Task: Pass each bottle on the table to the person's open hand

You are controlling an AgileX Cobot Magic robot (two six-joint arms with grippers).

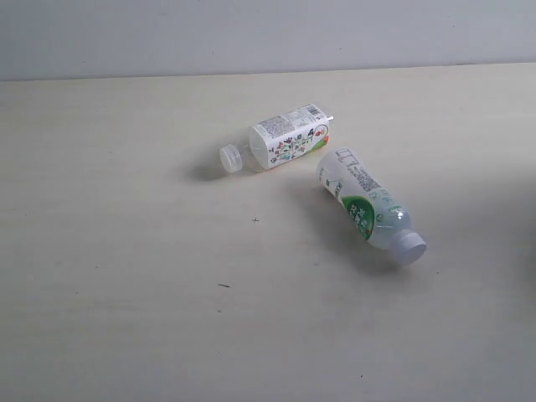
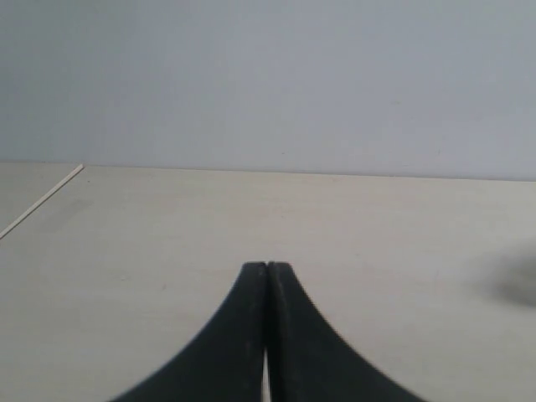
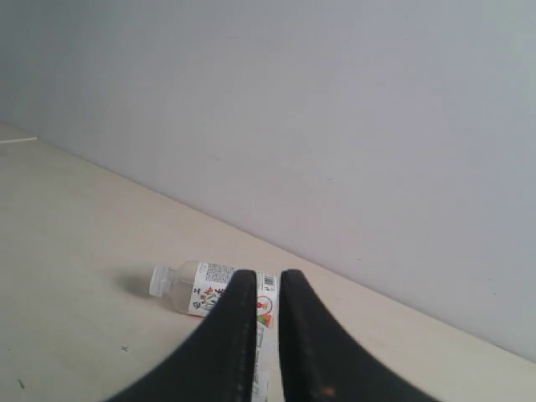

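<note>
**Left claw (image 2: pixel 266 268) shut on nothing, right claw (image 3: pixel 265 280) a slit apart, two bottles lying mid-table**

Left claw's two black fingers are pressed flat together from the tips back, with nothing between them. It points level and well above the table (image 1: pixel 126 251) toward the grey wall (image 1: pixel 251 33). Bare surface runs ahead of it up to the line where table meets wall. A thin pale strip (image 2: pixel 42 201) slants across the surface to one side, and a blurred dark patch sits at the other.

The right claw's fingers stand slightly parted, with a narrow gap down their length, and they grip nothing. It also points toward the wall. The squarish bottle (image 3: pixel 201 295) lies on the table beyond its tips, partly hidden behind them.

From the exterior view, the squarish bottle (image 1: pixel 285 141) lies on its side right of centre, toward the far half, with its white cap to the left. The green-label bottle (image 1: pixel 367 203) lies on its side just right of and nearer than it, white cap toward the near right. Their base ends are just beside each other, and whether they touch cannot be told.

Left of the bottles and across the near half, the table is open except for two tiny dark specks (image 1: pixel 224 286). The far edge meets the wall well behind the bottles.
</note>
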